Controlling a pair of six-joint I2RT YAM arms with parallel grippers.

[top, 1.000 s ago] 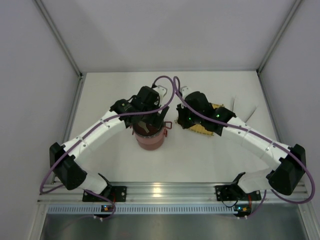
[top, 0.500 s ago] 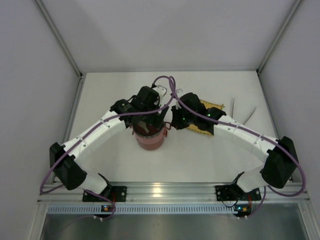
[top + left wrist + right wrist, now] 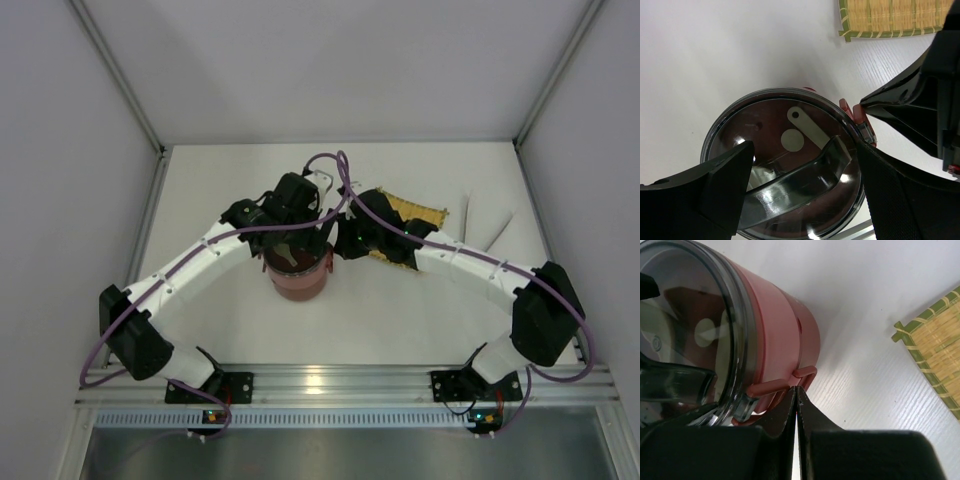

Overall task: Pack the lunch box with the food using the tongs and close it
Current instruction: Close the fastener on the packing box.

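Left fingers [image 3: 722,187] sit wide apart over the lid [image 3: 765,125]; right fingers [image 3: 812,422], pressed together, are right at the clasp [image 3: 805,373]. I'd nudge it slow and straight.

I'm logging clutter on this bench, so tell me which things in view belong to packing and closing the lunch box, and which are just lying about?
Part of the job: lunch box; tongs; left end effector, open above the lid; right end effector, shut at the side clasp.
Just lying about: yellow woven mat.
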